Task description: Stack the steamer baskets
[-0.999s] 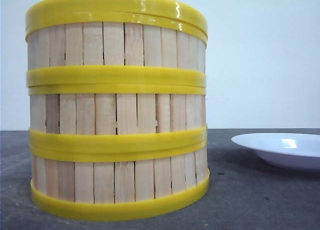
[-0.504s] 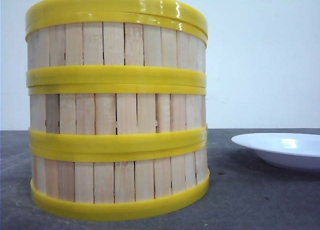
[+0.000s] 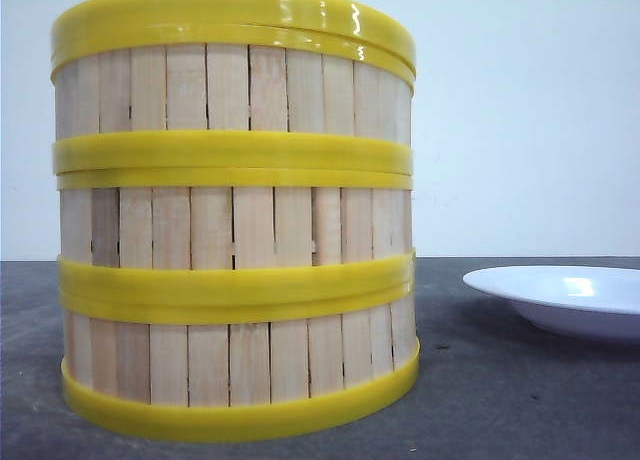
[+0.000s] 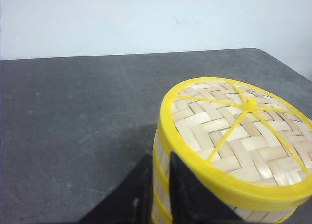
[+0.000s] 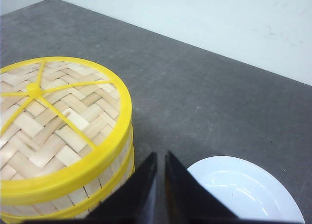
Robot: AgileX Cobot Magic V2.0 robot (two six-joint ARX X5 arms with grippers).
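Observation:
Three steamer baskets stand stacked on the dark table in the front view: bottom point(image 3: 235, 365), middle point(image 3: 235, 225) and top point(image 3: 230, 85), all slatted wood with yellow rims. A woven lid point(image 4: 234, 131) with yellow rim and knob caps the stack. My left gripper point(image 4: 159, 158) hovers beside the stack's wall point(image 4: 163, 195), its black fingers close together with nothing held. My right gripper point(image 5: 160, 156) is shut and empty, hanging between the stack point(image 5: 48, 117) and the plate. Neither gripper shows in the front view.
A white plate point(image 3: 570, 295) lies on the table to the right of the stack; it also shows in the right wrist view as the plate point(image 5: 243, 190). The dark grey table point(image 4: 73, 112) ends at a pale wall behind.

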